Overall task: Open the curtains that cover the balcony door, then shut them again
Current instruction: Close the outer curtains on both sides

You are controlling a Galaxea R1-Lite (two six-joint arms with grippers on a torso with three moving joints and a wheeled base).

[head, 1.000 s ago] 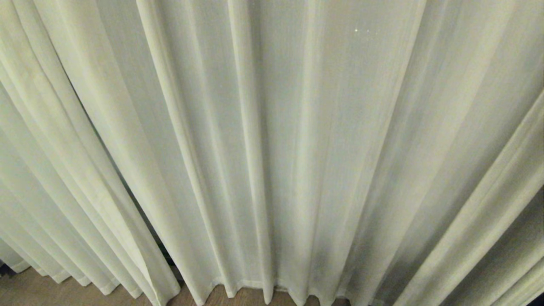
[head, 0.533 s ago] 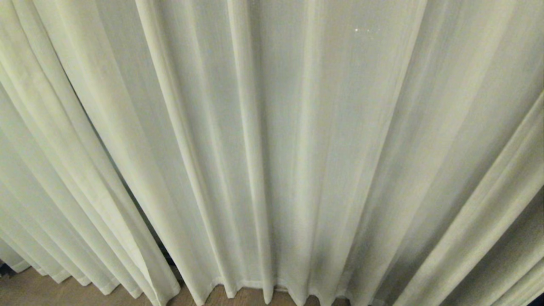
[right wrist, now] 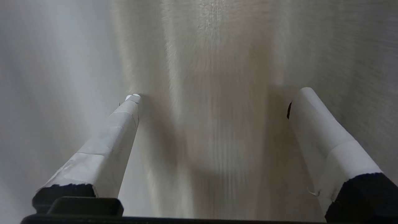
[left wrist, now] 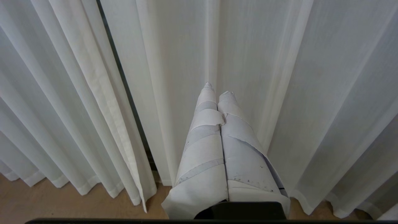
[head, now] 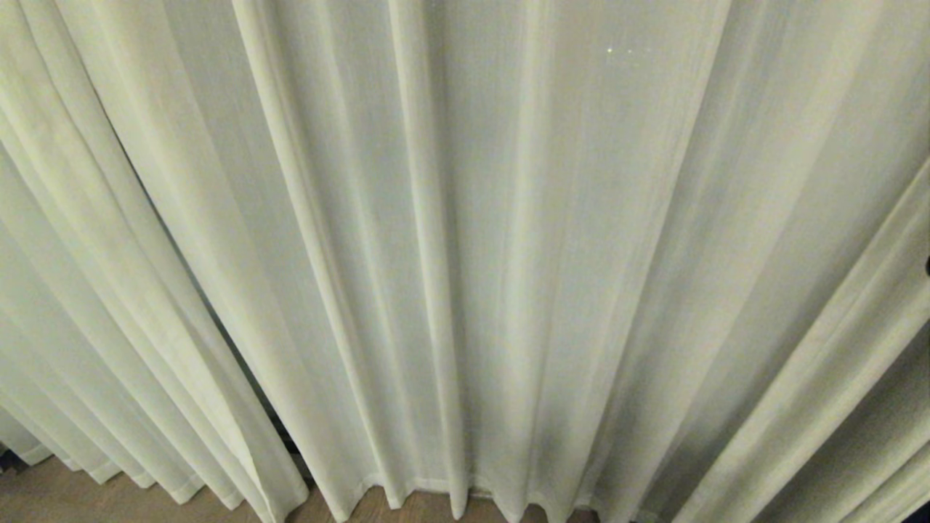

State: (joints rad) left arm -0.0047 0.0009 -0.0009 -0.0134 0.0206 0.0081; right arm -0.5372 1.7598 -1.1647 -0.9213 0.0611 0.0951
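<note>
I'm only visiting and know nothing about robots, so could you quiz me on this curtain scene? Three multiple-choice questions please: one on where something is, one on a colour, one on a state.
1. Where does the dark gap between the curtains show in the head view?
A. Towards the left, running down to the floor
B. Dead centre
C. Along the top edge

2. What colour are the curtains?
A. Dark blue
B. Cream-white
C. Red

3. How do the two grippers stand?
A. Both shut
B. Left open, right shut
C. Left shut, right open

Answers:
1 A: a narrow dark slit parts the panels left of centre and reaches the wooden floor.
2 B: every pleat is pale cream-white.
3 C: the left gripper has its taped fingers pressed together, while the right gripper has its fingers spread wide, close to the fabric.
</note>
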